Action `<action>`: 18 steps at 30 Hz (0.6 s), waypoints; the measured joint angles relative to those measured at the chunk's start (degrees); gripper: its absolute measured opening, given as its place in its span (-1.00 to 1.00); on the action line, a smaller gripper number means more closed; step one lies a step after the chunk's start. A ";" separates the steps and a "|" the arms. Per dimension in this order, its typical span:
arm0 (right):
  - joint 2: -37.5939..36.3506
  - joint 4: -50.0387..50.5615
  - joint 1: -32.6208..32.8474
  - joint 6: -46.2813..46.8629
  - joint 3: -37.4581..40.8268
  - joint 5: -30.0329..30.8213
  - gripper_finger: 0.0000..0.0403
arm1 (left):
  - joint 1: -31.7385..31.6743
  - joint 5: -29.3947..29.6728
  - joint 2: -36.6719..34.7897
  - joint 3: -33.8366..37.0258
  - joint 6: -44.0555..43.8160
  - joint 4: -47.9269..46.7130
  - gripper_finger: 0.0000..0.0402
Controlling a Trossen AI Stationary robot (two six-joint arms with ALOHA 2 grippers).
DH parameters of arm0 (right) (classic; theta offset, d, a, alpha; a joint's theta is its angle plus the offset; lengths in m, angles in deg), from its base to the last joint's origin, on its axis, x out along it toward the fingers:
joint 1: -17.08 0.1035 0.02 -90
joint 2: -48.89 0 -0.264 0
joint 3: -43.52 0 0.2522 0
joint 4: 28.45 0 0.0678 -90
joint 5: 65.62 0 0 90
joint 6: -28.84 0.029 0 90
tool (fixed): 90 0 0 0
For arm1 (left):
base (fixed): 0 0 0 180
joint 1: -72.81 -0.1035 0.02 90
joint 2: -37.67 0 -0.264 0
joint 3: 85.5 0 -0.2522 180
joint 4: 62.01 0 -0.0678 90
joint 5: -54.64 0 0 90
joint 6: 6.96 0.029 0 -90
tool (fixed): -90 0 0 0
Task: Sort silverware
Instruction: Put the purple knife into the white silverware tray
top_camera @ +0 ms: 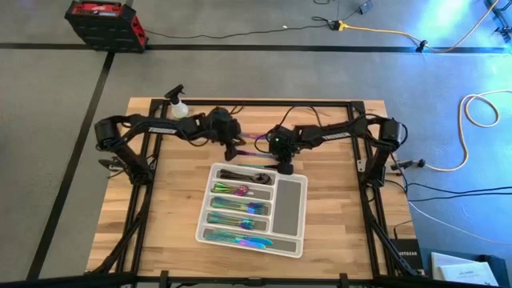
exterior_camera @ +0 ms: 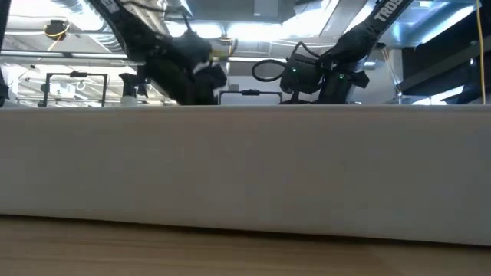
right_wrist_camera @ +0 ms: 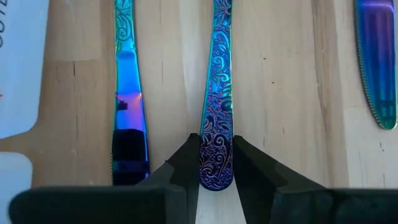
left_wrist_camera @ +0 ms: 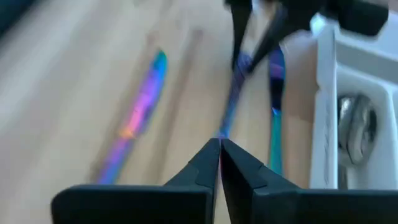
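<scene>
On the bare wood just above the tray (top_camera: 298, 210) at the frame's centre, the right gripper (right_wrist_camera: 216, 163) pinches an embossed rainbow handle (right_wrist_camera: 216, 124), apparently pointing lengthwise away, while the left gripper (left_wrist_camera: 220, 163) hovers shut, empty.

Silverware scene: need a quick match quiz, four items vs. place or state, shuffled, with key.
Items:
1. left pincer
2. right pincer
3. spray bottle
4. tray

States:
A. lying on the table, with pieces in its slots
B. closed on a patterned handle
C. shut, holding nothing
D. standing at the table's far edge

Pairs: 1-C, 2-B, 3-D, 4-A
</scene>
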 joint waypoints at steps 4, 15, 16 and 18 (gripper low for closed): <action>0.14 2.69 -0.11 -0.21 -2.68 0.28 -0.67 | -0.18 4.99 -3.41 -0.07 0.88 0.04 -1.00; 0.07 7.99 -0.11 0.71 -10.49 -2.38 -0.67 | -0.63 13.08 -6.07 -0.05 -2.40 -3.02 -1.00; 0.01 8.20 -0.11 0.74 -10.92 -2.40 -0.67 | -0.61 13.14 -6.18 -0.04 -2.40 -2.93 -1.00; 0.01 8.77 -0.11 1.61 -11.76 -2.43 -0.67 | -0.62 12.82 -6.80 -0.22 -2.58 -3.06 -1.00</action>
